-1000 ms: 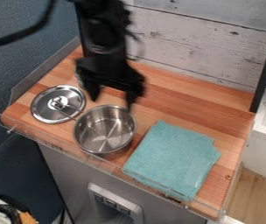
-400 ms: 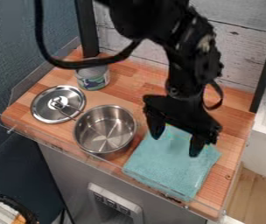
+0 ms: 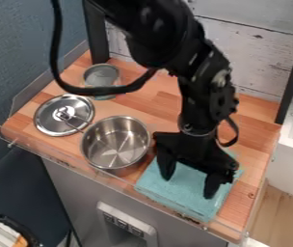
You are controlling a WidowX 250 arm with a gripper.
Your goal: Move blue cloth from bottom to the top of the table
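Observation:
My gripper hangs over the blue cloth, its two fingers spread apart with nothing visible between them but cloth below. The fingertips are over the middle of the cloth; whether they touch it, I cannot tell. Spread flat at the front right of the wooden table, the cloth has its upper part partly hidden behind the gripper.
Left of the cloth stands a metal pot, with its lid farther left. A can is at the back left, partly behind the arm's cable. A clear low barrier runs along the front edge.
From above the back left, the arm has swung right to the cloth. Since the middle frame, my gripper has come lower and nearer the front, still open.

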